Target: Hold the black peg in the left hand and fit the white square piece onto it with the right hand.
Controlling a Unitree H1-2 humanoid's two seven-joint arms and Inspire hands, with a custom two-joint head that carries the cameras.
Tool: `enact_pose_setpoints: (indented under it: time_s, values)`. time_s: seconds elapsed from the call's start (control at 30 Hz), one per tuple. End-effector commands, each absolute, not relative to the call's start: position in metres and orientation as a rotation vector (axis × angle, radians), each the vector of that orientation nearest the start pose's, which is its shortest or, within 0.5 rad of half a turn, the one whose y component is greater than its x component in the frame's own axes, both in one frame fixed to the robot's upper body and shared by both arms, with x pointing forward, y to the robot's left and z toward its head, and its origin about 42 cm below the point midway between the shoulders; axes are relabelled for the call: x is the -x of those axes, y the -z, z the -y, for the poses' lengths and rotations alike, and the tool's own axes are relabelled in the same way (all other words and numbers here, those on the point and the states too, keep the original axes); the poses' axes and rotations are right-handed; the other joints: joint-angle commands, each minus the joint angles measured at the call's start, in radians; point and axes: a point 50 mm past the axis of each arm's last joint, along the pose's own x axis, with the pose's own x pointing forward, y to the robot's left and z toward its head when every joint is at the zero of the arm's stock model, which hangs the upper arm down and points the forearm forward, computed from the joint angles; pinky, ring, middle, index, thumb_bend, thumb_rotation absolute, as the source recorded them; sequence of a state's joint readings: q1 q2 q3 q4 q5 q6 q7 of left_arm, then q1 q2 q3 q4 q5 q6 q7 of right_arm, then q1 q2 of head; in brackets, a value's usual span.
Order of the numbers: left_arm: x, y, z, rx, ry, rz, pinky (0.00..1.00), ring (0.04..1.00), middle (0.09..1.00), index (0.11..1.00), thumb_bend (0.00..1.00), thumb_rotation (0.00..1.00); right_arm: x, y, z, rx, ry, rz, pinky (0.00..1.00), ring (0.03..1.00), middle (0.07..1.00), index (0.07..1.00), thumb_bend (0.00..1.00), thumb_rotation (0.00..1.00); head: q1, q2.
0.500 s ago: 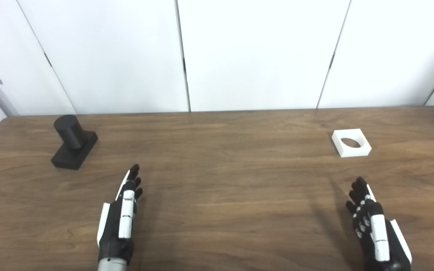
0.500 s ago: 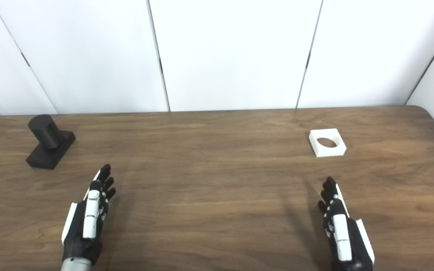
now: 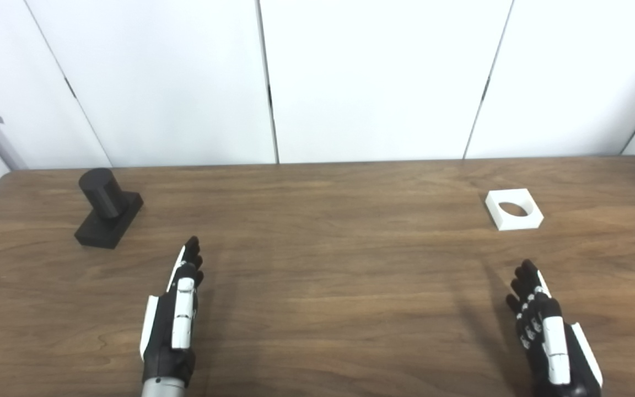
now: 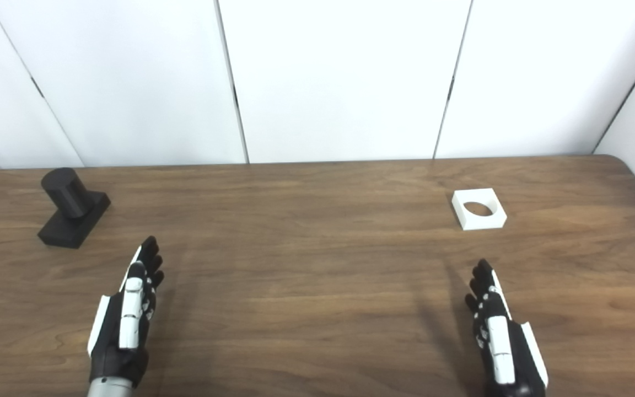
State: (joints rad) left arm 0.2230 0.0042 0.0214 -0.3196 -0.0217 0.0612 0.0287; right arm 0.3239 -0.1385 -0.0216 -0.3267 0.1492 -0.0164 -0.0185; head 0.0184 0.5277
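The left hand [image 3: 171, 320] hovers low over the near left part of a wooden worktop [image 3: 328, 259], released and holding nothing. Its fingers [image 3: 189, 259] are stretched out straight and close together, pointing away from the robot toward the far edge, with the hand turned on its side so the white-and-black back faces outward. The black peg [image 3: 108, 207] stands well apart from it, farther back and to the left, near the worktop's far left corner. The peg is a short upright cylinder rising from a flat rectangular black base, and the base sits at a slant to the worktop's edge. Nothing touches it.

The right hand [image 3: 552, 336] hovers low over the near right part of the worktop, also released and empty, fingers extended and pointing away from the robot, with part of it cut off by the bottom edge of the view. The white square piece [image 3: 514, 209] lies flat on the worktop farther back from this hand, almost straight ahead of its fingertips and well apart from them. It is a low square block with a round hole through its middle, through which the brown wood shows.

The peg and the square piece sit far apart, at opposite ends of the worktop. Behind the worktop stand plain white wall panels [image 3: 372, 77] divided by thin dark seams.
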Motion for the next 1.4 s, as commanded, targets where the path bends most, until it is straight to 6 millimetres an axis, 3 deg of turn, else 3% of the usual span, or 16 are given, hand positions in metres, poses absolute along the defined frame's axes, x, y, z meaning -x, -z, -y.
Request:
enact_pose_setpoints:
  time_s: [0.0, 0.2, 0.37, 0.57, 0.77, 1.07, 1.2, 1.27, 1.3, 1.37]
  values:
    - [-0.164, -0.107, -0.231, 0.021, -0.146, -0.030, 1.00, 1.000, 1.000, 0.989, 0.47, 1.00, -0.176, -0.120, 0.264, -0.032, 0.090, 0.074, 1.00, 1.000, 1.000, 1.000, 0.62, 1.00, 0.002, 0.000]
    - [-0.165, -0.107, -0.224, 0.025, -0.151, -0.044, 1.00, 1.000, 1.000, 0.985, 0.46, 1.00, -0.177, -0.120, 0.272, -0.022, 0.098, 0.076, 1.00, 1.000, 1.000, 1.000, 0.62, 1.00, 0.069, -0.007]
    - [-0.164, -0.104, -0.217, -0.012, -0.144, -0.047, 0.94, 0.974, 0.986, 0.955, 0.44, 1.00, -0.176, -0.119, 0.279, -0.034, 0.096, 0.072, 1.00, 1.000, 1.000, 1.000, 0.61, 1.00, 0.191, -0.047]
    - [-0.164, -0.100, -0.212, -0.037, -0.134, -0.052, 0.88, 0.951, 0.966, 0.908, 0.42, 0.99, -0.175, -0.116, 0.283, -0.023, 0.066, 0.064, 1.00, 1.000, 1.000, 1.000, 0.66, 1.00, 0.256, -0.082]
    - [-0.162, -0.099, -0.210, -0.031, -0.118, -0.062, 0.87, 0.955, 0.966, 0.917, 0.41, 0.95, -0.174, -0.114, 0.284, -0.031, 0.111, 0.050, 1.00, 1.000, 0.994, 1.000, 0.71, 1.00, 0.287, -0.103]
    - [-0.166, -0.096, -0.208, -0.021, -0.126, -0.061, 0.83, 0.935, 0.948, 0.892, 0.48, 0.88, -0.175, -0.115, 0.285, -0.022, 0.112, 0.046, 1.00, 1.000, 0.989, 1.000, 0.68, 1.00, 0.312, -0.116]
    - [-0.168, -0.095, -0.209, -0.031, -0.120, -0.067, 0.82, 0.930, 0.943, 0.895, 0.44, 0.85, -0.176, -0.114, 0.285, -0.026, 0.109, 0.045, 1.00, 1.000, 0.988, 1.000, 0.67, 1.00, 0.306, -0.119]
    - [-0.170, -0.095, -0.211, -0.051, -0.116, -0.076, 0.84, 0.936, 0.944, 0.902, 0.47, 0.81, -0.177, -0.113, 0.285, -0.031, 0.108, 0.041, 1.00, 1.000, 0.991, 1.000, 0.68, 1.00, 0.303, -0.118]
    - [-0.171, -0.096, -0.212, -0.068, -0.109, -0.073, 0.85, 0.936, 0.944, 0.906, 0.51, 0.74, -0.178, -0.112, 0.285, -0.030, 0.107, 0.040, 1.00, 1.000, 0.993, 1.000, 0.68, 1.00, 0.297, -0.122]
    - [-0.173, -0.105, -0.219, -0.107, -0.112, -0.040, 0.87, 0.945, 0.961, 0.929, 0.55, 0.50, -0.180, -0.111, 0.284, -0.033, 0.104, 0.036, 1.00, 1.000, 0.995, 1.000, 0.69, 1.00, 0.296, -0.125]
